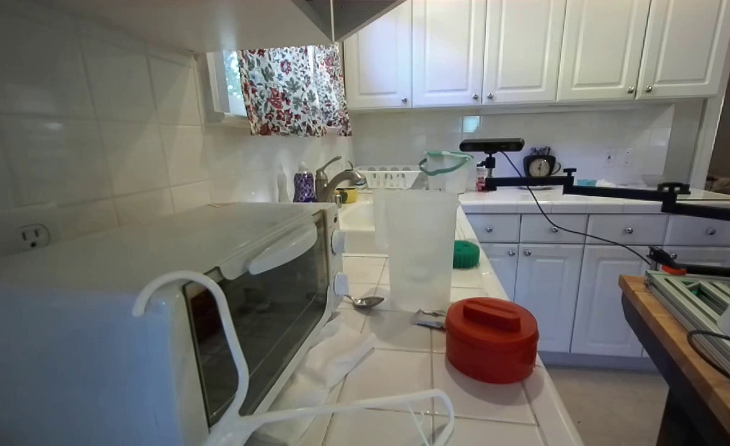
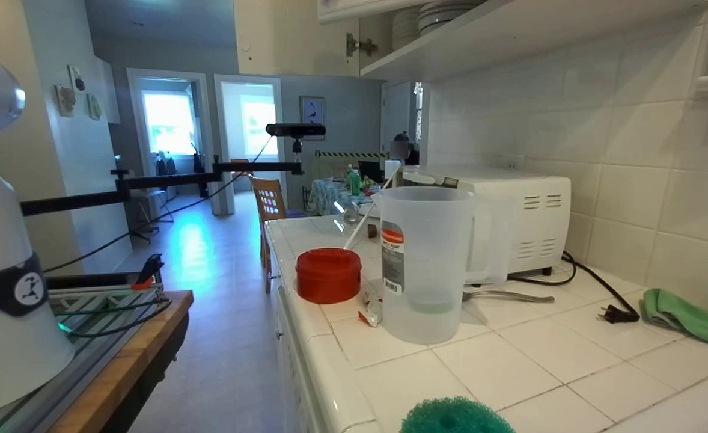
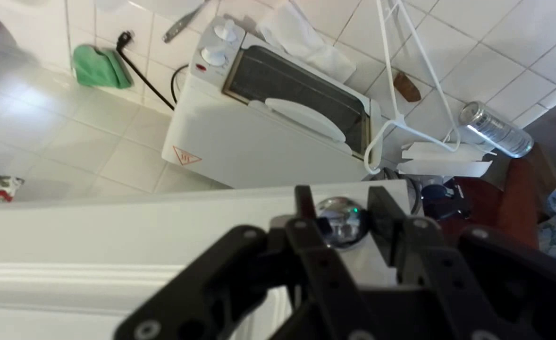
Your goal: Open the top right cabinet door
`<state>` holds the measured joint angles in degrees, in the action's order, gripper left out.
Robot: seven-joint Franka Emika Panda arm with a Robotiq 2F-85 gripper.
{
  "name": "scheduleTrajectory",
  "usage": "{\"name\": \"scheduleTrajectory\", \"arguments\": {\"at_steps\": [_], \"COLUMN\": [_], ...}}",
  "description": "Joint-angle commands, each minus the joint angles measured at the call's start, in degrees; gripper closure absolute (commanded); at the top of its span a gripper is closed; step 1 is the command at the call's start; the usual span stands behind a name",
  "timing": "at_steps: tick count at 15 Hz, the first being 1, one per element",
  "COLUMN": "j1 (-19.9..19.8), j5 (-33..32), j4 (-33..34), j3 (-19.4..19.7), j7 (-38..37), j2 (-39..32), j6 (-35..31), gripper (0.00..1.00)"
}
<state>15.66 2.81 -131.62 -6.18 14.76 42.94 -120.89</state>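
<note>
In the wrist view a white cabinet door point(image 3: 117, 236) with a moulded panel fills the lower left. Its round silver knob point(image 3: 346, 224) sits near the door's corner. My gripper point(image 3: 341, 205) has one finger on each side of the knob and appears shut on it. The gripper is outside both exterior views. In an exterior view, the lower edge of a white upper door point(image 2: 363, 7) shows at the top. Farther back, an open door point(image 2: 297, 39) shows its hinge. I cannot tell which of these the gripper holds, and the upper parts are out of view.
A white toaster oven point(image 3: 259, 141) stands on the tiled counter below. A white hanger point(image 3: 429, 137) and a can point(image 3: 495, 130) lie near it. A clear pitcher point(image 2: 426, 258) and a red container point(image 2: 328, 275) stand on the counter. Plates point(image 2: 444, 15) sit inside the upper cabinet.
</note>
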Motion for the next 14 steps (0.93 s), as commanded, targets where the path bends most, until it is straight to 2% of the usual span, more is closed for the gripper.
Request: {"name": "scheduleTrajectory", "arguments": {"at_steps": [1, 6, 14], "j1": [-3.7, -7.9, -11.0], "j5": [-4.3, -8.5, -11.5], "j4": [-5.3, -8.5, -8.2], "j3": [2.9, 6.8, 8.9], "j7": [1.4, 2.3, 2.5], "j2": [5.6, 8.2, 9.4], "j6": [2.7, 5.6, 8.2], "gripper": [0.91, 0.91, 0.91]}}
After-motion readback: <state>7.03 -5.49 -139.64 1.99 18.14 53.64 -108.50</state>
